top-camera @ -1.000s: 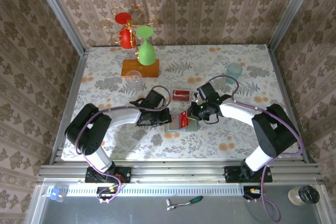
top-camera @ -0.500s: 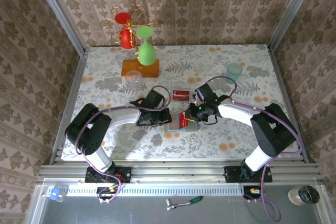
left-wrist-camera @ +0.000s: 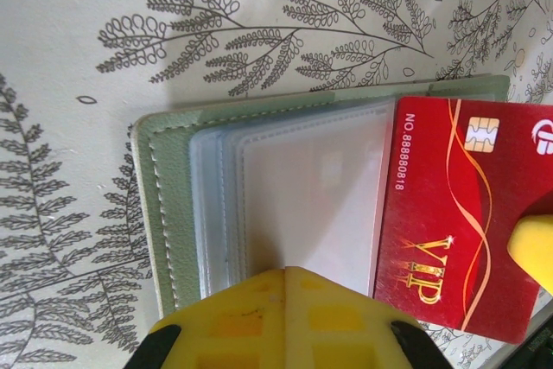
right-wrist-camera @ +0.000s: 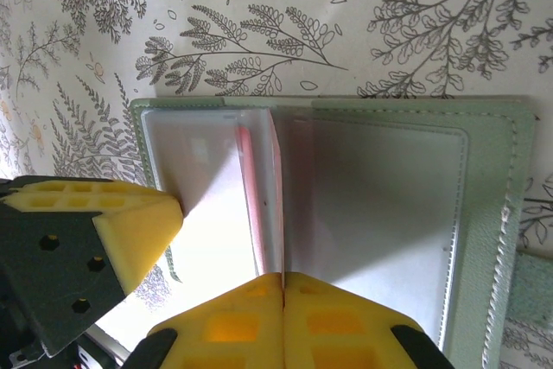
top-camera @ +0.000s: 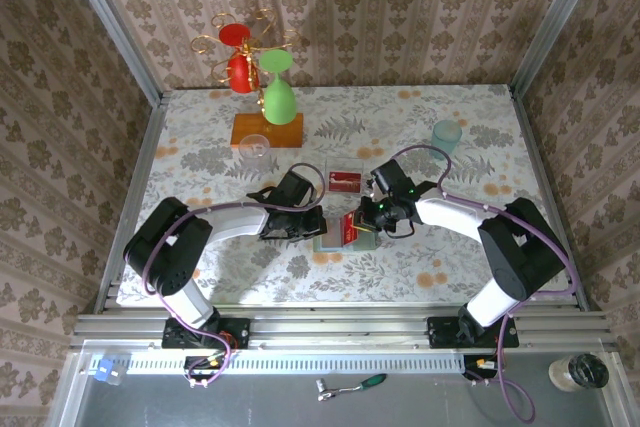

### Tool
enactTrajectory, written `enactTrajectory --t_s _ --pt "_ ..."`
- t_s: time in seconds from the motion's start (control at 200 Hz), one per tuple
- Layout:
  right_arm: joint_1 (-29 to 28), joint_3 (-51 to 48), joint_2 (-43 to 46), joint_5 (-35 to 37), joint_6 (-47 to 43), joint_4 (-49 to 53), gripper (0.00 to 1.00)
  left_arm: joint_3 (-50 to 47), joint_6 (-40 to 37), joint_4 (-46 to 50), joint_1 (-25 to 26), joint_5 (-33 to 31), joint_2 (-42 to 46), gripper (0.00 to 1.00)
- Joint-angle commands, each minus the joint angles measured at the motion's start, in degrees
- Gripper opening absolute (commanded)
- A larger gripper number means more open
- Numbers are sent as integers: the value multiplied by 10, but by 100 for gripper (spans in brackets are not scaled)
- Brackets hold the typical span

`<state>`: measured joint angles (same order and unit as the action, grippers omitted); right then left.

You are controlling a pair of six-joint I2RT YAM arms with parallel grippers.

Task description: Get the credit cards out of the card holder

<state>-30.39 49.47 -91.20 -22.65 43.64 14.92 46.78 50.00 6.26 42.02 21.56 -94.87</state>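
The card holder [top-camera: 329,243] lies open on the table between both arms, its sage-green cover [left-wrist-camera: 164,205] and clear sleeves [left-wrist-camera: 302,187] facing up. My left gripper [left-wrist-camera: 286,270] is shut, its yellow tips pressing down on the sleeves. A red credit card [left-wrist-camera: 441,213] marked VIP sticks out over the card holder's right side. My right gripper [right-wrist-camera: 283,276] is shut on that red card's edge [right-wrist-camera: 278,205], seen edge-on above the card holder [right-wrist-camera: 492,213]. From above, the red card [top-camera: 350,225] sits between the left gripper [top-camera: 312,227] and the right gripper [top-camera: 366,219].
A small clear tray [top-camera: 344,172] holding another red card sits just behind the card holder. Further back stand a teal cup [top-camera: 446,134], a clear glass [top-camera: 254,146] and a wooden stand [top-camera: 268,129] with red and green glasses. Metal rails edge the table.
The right gripper has closed tighter on the red card and shifted slightly left with it. The left arm has stayed where it was on the card holder.
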Motion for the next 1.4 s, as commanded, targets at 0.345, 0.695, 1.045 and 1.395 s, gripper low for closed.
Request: enactTrajectory --t_s 0.345,0.695,1.045,1.395 --pt "-2 82 44 52 -170 139 6 22 -20 56 -7 -25 47 7" --pt "-2 173 -8 147 -540 277 2 -16 -17 35 -24 -34 89 12" --pt "-2 279 -66 181 -792 343 0 -41 -19 40 -42 -29 112 14" --pt "7 476 -190 162 -869 428 0 -58 -20 38 -64 -27 128 14"
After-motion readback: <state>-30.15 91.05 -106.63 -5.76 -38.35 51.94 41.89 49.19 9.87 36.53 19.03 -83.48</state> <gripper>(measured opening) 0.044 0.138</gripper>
